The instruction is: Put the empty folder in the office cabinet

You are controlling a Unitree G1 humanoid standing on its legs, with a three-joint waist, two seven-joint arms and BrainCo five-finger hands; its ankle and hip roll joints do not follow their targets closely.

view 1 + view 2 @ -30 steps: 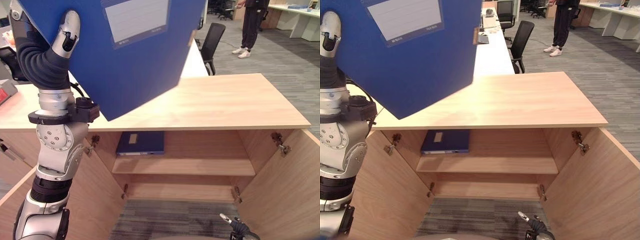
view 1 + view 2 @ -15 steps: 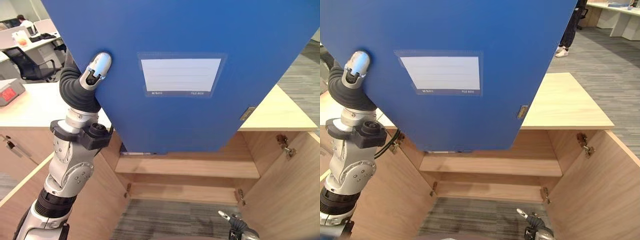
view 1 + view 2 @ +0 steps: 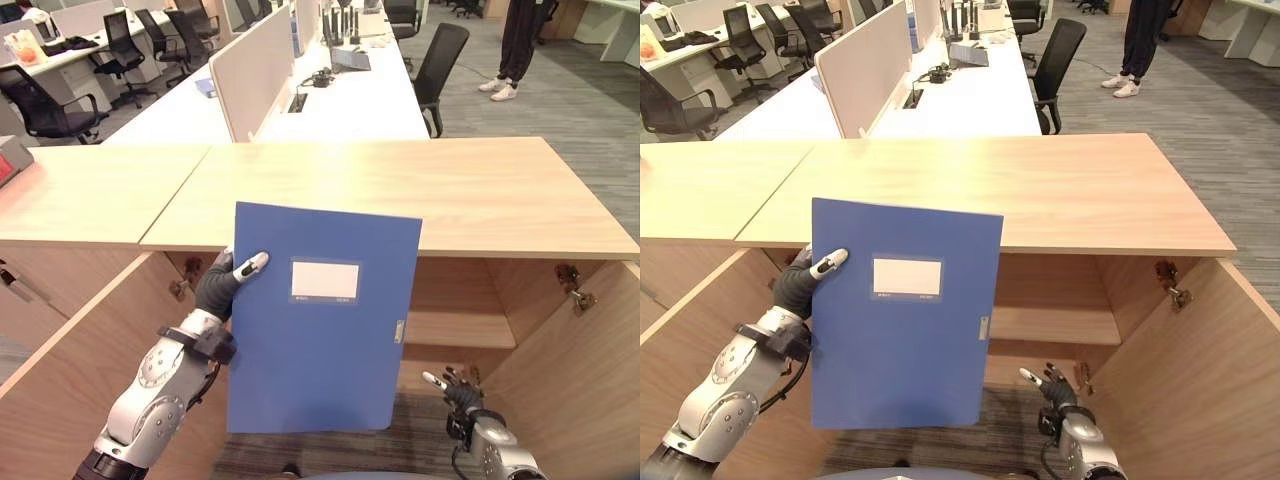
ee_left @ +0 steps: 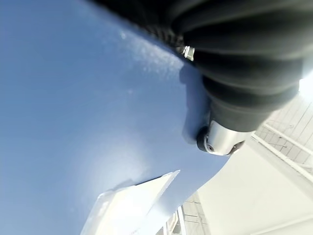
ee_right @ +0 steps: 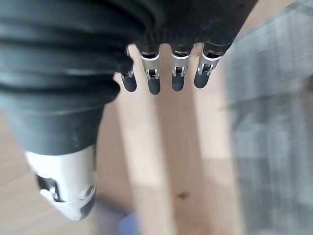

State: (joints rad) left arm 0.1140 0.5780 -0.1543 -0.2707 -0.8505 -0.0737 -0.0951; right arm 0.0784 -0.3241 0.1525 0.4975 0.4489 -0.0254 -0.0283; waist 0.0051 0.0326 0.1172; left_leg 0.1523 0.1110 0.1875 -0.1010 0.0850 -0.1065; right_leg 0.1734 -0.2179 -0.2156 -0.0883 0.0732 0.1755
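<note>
**Folder held upright before the open cabinet**

The office cabinet (image 3: 380,190) is the largest thing here: a long wooden top, both doors swung wide, and a shelf (image 3: 450,330) inside, so its front is open for loading. No earlier contents can be checked, since the folder screens the left part of the interior.

The blue folder (image 3: 320,320) hangs upright in front of that opening, label facing the head camera, its lower edge above the floor and outside the cabinet. Held on end like this, it could probably slide in spine-first or be laid flat on the shelf.

The left hand (image 3: 222,288) clamps the folder's left edge, thumb across the front cover, fingers hidden behind.

The right hand (image 3: 1050,383) hovers low by the right door, fingers straight and spread, holding nothing, likely kept clear of the folder's path.
</note>
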